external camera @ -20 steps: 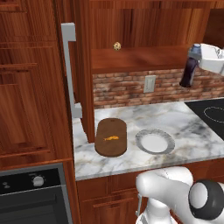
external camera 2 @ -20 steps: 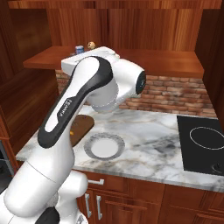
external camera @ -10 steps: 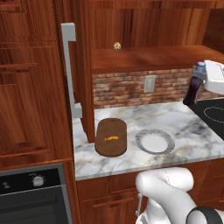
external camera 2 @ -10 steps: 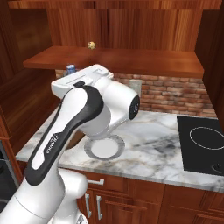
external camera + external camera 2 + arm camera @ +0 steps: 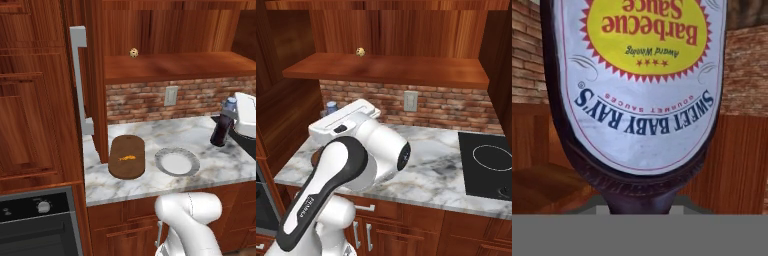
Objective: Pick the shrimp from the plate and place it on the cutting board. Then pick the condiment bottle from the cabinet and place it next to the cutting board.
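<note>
I take the cutting board as my landmark. The shrimp lies on it, about at its middle, so I judge the first half of the task done. The plate sits just beside the board, on the side toward the cooktop, its white centre bare.

What has changed: a second ago the condiment bottle hung high, near shelf level and nearer the cameras than the board. Half a second ago it was lower. Now it is held upright in the air, nearer the cameras than the plate, its base still clear above the marble countertop.

The gripper is closed on the bottle. In the hand view the barbecue label fills the frame upside down, with the dark glass pressed between the jaws. In the right base view I see the pale cap poking out behind the hand.

The cabinet shelf, above and behind the board, now holds the small beige ball.

My reading: the bottle is out of the cabinet and descending, but it is well apart from the board, hanging nearer the cameras. "Next to the board" probably wants a carry back toward it before I let go.
</note>
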